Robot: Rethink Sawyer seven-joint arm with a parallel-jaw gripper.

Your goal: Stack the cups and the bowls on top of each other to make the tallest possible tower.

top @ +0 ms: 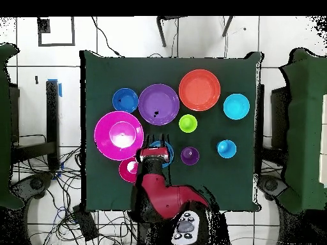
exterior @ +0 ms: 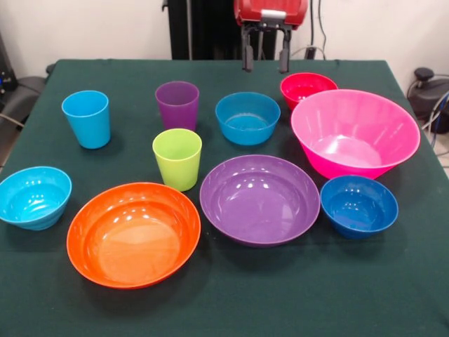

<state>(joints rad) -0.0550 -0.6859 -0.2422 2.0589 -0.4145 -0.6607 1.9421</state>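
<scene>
My gripper (exterior: 265,62) (top: 158,138) is open and empty, high above the table's robot side, over the blue bowl (exterior: 247,117). All pieces stand singly on the cloth, none nested. Light blue cup (exterior: 86,118) (top: 226,148), purple cup (exterior: 177,104) (top: 189,155) and lime green cup (exterior: 177,158) (top: 188,123) are upright. The red bowl (exterior: 307,88) (top: 128,170) sits behind the big pink bowl (exterior: 354,132) (top: 119,134). The wide purple bowl (exterior: 259,199) (top: 158,104), wide orange bowl (exterior: 133,234) (top: 199,90), cyan bowl (exterior: 34,196) (top: 236,106) and dark blue bowl (exterior: 358,205) (top: 125,99) lie nearer the camera.
The table (exterior: 393,281) has a dark green cloth. In the overhead view the arm (top: 159,191) covers most of the blue bowl. Chairs and cables stand around the table.
</scene>
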